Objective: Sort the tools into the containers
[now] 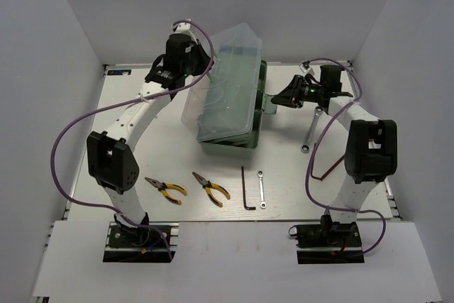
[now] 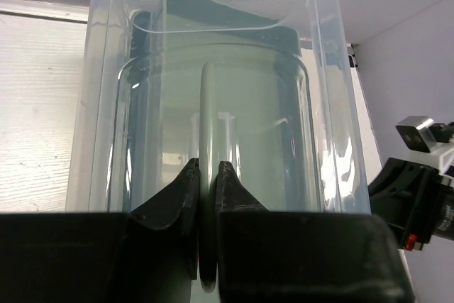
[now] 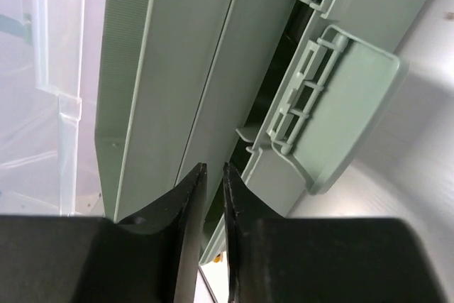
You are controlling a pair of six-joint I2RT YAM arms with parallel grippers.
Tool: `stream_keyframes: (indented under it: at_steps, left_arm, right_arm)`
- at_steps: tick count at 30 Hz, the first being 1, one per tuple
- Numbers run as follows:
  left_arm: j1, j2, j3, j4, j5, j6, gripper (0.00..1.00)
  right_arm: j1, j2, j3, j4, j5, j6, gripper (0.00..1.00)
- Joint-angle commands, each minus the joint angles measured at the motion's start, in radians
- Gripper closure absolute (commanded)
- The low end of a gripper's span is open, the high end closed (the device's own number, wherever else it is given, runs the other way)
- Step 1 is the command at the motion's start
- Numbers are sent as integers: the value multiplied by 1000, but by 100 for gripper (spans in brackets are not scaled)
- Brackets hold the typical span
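Tools (image 1: 211, 189) all lie on the table (image 1: 298, 182), none sorted yet; the left claw (image 2: 207, 172) clenches the handle (image 2: 207, 104) of the toolbox (image 1: 228, 145), the right claw (image 3: 213, 172) is nearly closed on nothing.

The left arm (image 1: 145, 111) is stretching forward, the left gripper (image 2: 207, 169) clamping the toolbox handle (image 2: 207, 104), while the right arm (image 1: 358, 129) is folding inward, the right gripper (image 3: 213, 169) holding its fingers nearly touching.

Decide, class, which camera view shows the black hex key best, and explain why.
The top external view: the black hex key lies whole on the table, beside a small wrench. Both wrist views show none of it, only the toolbox close up.
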Motion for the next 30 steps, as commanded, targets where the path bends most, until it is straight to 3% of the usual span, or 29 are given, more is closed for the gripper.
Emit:
stream_keyframes:
  at_steps: [1,12,15,16,18,24,30]
  left_arm:
    - [32,-127,-39,151,7,-16,100]
    - [75,-160,-148,200,56,-46,100]
    - [85,-171,-168,210,67,-55,100]
    - [85,-171,-178,211,67,-65,100]
    - [95,-183,-191,211,67,-65,100]
    - [138,-261,-281,211,29,-65,100]
    - [171,-318,-399,223,29,-65,100]
  right_arm:
    - [31,66,78,2,-48,0,79]
    - [140,201,175,36,-91,44,91]
    - [169,211,221,-116,-7,-57,94]
    - [180,214,239,-223,118,-93,100]
    - [191,220,282,-349,206,-168,100]
    - [200,211,313,-479,482,-236,100]
    - [209,231,351,-557,552,-262,100]
